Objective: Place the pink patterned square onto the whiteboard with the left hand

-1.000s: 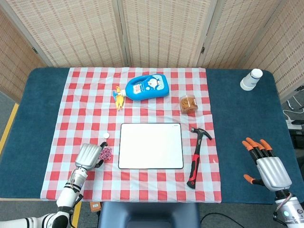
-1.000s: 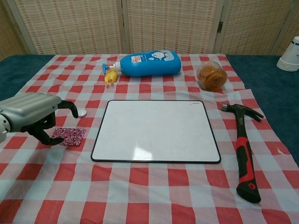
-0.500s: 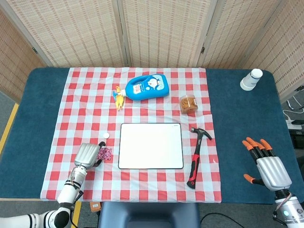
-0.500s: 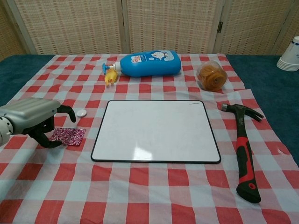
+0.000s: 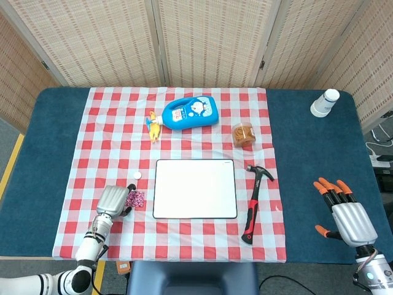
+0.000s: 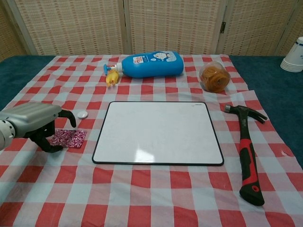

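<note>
At the left edge of the red-checked cloth (image 6: pixel 156 189), the left robot hand (image 6: pixel 33 124) sits low over the pink patterned square (image 6: pixel 69 138), its dark fingers (image 6: pixel 67 117) curled down around the near-left side of the piece; whether they actually grip it cannot be told from either view. The square lies flat on the cloth, just left of the whiteboard (image 6: pixel 158 133) and apart from its edge. A small white disc (image 6: pixel 82 114) rests on the cloth just behind the square. The whiteboard lies flat mid-cloth, its surface bare. Behind it, a blue bottle (image 6: pixel 150 64) lies on its side, with a yellow toy (image 6: pixel 111 77) at its cap end. Further right stands a clear jar (image 6: pixel 214 76) of brown contents, and a hammer (image 6: pixel 247 151) with a red and black handle lies beside the whiteboard's right edge. On the blue table (image 5: pixel 313 160), a stack of white paper cups (image 5: pixel 324 103) stands at the far right corner. The right robot hand (image 5: pixel 345 215) rests at the near right, fingers spread, holding nothing.
</note>
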You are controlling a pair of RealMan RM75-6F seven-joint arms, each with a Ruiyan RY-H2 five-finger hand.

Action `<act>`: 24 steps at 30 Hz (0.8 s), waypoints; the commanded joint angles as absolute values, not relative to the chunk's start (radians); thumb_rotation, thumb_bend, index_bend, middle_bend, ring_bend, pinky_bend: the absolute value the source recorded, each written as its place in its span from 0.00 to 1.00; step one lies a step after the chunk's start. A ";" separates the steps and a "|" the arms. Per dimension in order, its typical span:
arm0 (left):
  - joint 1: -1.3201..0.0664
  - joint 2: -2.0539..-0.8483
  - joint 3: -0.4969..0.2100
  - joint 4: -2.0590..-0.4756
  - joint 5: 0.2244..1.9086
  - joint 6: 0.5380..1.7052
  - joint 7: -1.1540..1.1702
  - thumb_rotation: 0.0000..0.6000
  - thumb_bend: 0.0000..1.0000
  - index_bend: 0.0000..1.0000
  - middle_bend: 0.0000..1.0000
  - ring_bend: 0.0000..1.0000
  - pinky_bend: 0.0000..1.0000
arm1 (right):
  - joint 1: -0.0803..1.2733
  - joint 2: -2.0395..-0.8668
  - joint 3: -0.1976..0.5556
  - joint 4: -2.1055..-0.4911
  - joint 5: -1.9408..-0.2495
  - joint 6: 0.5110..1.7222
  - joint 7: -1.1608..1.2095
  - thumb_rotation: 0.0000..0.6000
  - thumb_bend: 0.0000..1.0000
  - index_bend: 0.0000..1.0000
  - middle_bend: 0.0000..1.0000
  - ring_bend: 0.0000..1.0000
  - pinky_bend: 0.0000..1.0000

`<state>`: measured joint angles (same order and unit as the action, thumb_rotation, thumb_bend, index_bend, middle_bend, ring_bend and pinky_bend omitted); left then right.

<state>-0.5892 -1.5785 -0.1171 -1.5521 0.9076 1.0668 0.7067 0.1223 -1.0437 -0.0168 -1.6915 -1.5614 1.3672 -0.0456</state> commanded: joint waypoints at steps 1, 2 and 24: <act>-0.597 -1.578 -0.113 -1.549 0.892 1.058 0.713 1.00 0.29 0.30 1.00 1.00 1.00 | 0.122 -1.043 -0.016 -1.691 -1.561 1.367 -0.044 1.00 0.07 0.00 0.00 0.00 0.00; -0.600 -1.577 -0.112 -1.548 0.887 1.054 0.715 1.00 0.29 0.30 1.00 1.00 1.00 | 0.122 -1.043 -0.016 -1.691 -1.560 1.367 -0.044 1.00 0.07 0.00 0.00 0.00 0.00; -0.634 -1.578 -0.104 -1.533 0.842 1.059 0.702 1.00 0.29 0.35 1.00 1.00 1.00 | 0.124 -1.043 -0.013 -1.687 -1.557 1.367 -0.037 1.00 0.07 0.00 0.00 0.00 0.00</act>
<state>-0.6332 -1.5783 -0.1040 -1.5317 0.8384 1.0558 0.7043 0.1237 -1.0430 -0.0133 -1.6871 -1.5573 1.3670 -0.0369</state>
